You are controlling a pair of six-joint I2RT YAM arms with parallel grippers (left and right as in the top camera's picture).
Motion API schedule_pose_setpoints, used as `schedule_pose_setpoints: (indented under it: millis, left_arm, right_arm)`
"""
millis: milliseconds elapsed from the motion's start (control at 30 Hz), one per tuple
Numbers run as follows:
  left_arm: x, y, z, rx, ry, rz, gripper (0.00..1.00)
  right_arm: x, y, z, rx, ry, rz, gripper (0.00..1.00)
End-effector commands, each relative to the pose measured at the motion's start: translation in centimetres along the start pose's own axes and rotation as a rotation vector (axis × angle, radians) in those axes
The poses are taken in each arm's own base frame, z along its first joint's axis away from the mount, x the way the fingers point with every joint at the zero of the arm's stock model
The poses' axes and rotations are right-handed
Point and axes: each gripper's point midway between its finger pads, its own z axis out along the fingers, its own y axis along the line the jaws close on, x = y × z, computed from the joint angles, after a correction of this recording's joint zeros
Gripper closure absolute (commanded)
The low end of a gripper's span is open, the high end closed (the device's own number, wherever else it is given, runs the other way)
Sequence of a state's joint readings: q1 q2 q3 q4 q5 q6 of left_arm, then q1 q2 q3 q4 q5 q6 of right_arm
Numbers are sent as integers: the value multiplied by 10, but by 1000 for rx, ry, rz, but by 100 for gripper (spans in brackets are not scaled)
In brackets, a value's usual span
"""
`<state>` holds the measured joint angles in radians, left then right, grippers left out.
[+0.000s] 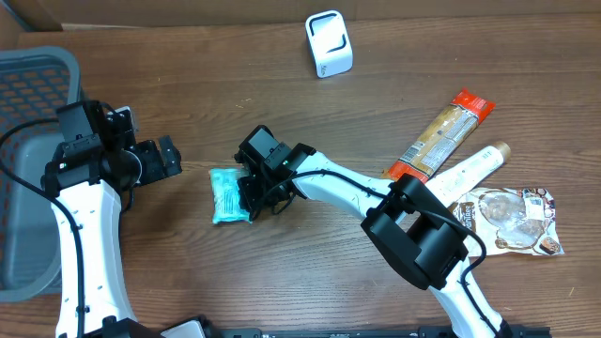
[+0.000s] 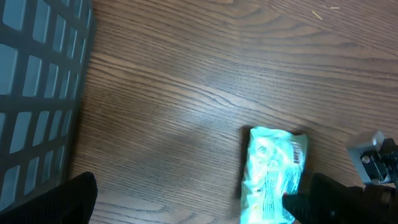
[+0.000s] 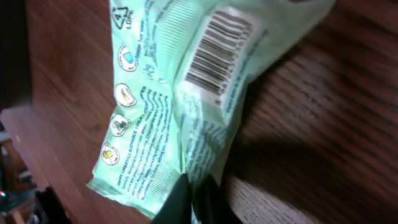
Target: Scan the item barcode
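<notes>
The mint-green packet (image 1: 228, 195) lies on the table (image 1: 282, 84) near its middle, and everything else is placed from it. The right pincer (image 1: 248, 195) is at the packet's right edge, and the right wrist view shows its dark fingertips pressed together on a fold of that edge (image 3: 189, 199), so it is clamped on the packet. In that view the barcode (image 3: 219, 51) is on the packet's upward face, on a white patch toward the end away from the fingertips, with a column of round icons along one side. The left pincer (image 1: 174, 158) is left of the packet and apart from it, with its jaws spread wide and nothing between them. Its wrist view looks across bare wood to the packet (image 2: 273, 177). The grey mesh basket (image 1: 38, 66) is farther left of the packet, beyond the left arm. The white scanner (image 1: 329, 43) stands well apart from the packet, up and to its right near the table's far edge. Well to the packet's right are an orange-and-brown pouch (image 1: 441, 133), a pale tube (image 1: 474, 164) just below it, and a clear snack bag (image 1: 512, 221) beside the tube.
</notes>
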<state>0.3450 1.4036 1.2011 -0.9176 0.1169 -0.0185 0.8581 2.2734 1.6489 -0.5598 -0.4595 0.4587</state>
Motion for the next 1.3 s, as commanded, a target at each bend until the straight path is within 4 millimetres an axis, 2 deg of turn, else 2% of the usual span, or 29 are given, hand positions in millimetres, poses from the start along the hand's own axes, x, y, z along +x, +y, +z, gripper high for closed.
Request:
schedule_pose_setpoints:
  millis: [0,133,233,333,433,467,533,600,700,800,933,1067,1167,1267]
  left_arm:
    - [-2,-2,-2,8,-8,21,0]
    - [-2,-2,-2,8,-8,21,0]
    - [-2,-2,-2,8,-8,21,0]
    - [-2,-2,-2,8,-8,21,0]
    - [-2,-2,-2,8,-8,21,0]
    - [-2,-2,-2,8,-8,21,0]
    - [-2,-2,-2,8,-8,21,0]
    - [-2,-2,-2,8,-8,21,0]
    - [-2,-2,-2,8,-8,21,1]
    - [-2,-2,-2,7,-8,21,0]
    - [-2,-2,-2,8,-8,21,0]
    - [-2,-2,-2,8,-8,21,0]
    - [-2,-2,-2,8,-8,21,0]
    - [-2,-2,-2,8,-8,21,0]
  right_arm:
    - [-3,-9,1,21,0,3,96]
    - [-6,-27,-15,53,21,68,96]
    - [-13,-40,-40,77,35,41,96]
    - [-15,-49,-70,96,75,-167,96]
    - [-4,-55,-88,97,162,-422,96]
    - [2,-58,-92,98,193,-487,92]
    - [12,-68,-98,129,257,-593,60]
    - [16,-83,-103,208,298,-630,50]
    - [13,-99,-110,317,318,-638,48]
    - [8,-89,-115,298,283,-612,46]
    - [-5,-59,-118,193,202,-527,44]
    - [-18,-46,-115,178,132,-432,44]
    - [-23,-38,-111,159,101,-401,46]
    - [-20,-17,-107,61,98,-375,55]
